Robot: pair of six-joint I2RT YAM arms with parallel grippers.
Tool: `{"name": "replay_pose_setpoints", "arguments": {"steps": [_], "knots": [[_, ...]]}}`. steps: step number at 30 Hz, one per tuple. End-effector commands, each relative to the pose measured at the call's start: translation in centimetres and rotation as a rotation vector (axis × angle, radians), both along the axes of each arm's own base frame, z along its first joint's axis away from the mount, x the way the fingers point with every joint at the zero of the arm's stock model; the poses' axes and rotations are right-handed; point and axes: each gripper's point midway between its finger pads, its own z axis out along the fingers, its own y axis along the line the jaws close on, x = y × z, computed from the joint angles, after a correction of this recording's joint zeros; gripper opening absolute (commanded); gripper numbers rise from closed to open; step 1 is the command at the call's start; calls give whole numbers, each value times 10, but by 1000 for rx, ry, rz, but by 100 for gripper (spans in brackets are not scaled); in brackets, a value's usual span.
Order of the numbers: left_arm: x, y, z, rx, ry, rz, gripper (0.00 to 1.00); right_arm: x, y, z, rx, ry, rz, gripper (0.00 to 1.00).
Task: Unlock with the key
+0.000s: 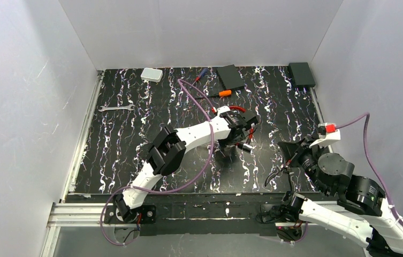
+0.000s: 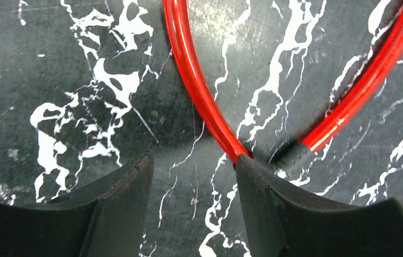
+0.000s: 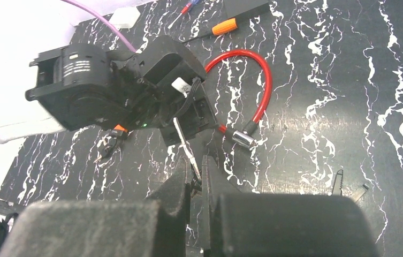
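Well, from where I stand the key (image 3: 116,129) looks like a fiddly thing to handle. It is light, rigid and very small, so I judge a careless nudge would send it skidding across the mat (image 1: 135,139) rather than lifting it. The chunky plastic head is the place to take hold, pinched across its flat sides. The metal bit looks too slick and thin for a sure grip, and it must stay free to enter the lock anyway.

What I take for the key shows only in the right wrist view. It is a spot of orange with a black part below it, low beside the left arm's wrist housing (image 3: 81,85) and partly tucked under it. I cannot make out the bit, and in the top view the arm hides it all.

The left claw (image 2: 192,160) stands apart over bare mat with nothing between its fingers. One finger sits right against the black end of the red cable lock (image 2: 199,91). The lock's silvery barrel (image 3: 242,139) lies on the mat nearby.

The right claw (image 3: 195,168) is pinched together well off to the side. A thin silvery strip (image 3: 183,142) rises just past its tips. I cannot tell what the strip is, or whether the claw holds it.
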Motion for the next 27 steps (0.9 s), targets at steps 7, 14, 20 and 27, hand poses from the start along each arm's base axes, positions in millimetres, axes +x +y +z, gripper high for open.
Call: {"name": "replay_pose_setpoints", "arguments": {"steps": [7, 14, 20, 27], "knots": [[30, -13, -26, -42, 11, 30, 45, -12, -5, 2, 67, 27, 28, 1], [29, -13, -39, -124, 61, 0, 0, -12, -6, -3, 59, 34, 21, 1], [27, 19, -21, -151, 37, 22, 0, -11, -1, -6, 53, 44, 29, 1], [12, 78, -1, -181, 11, 69, 0, -7, 18, -13, 57, 61, 60, 1]]}}
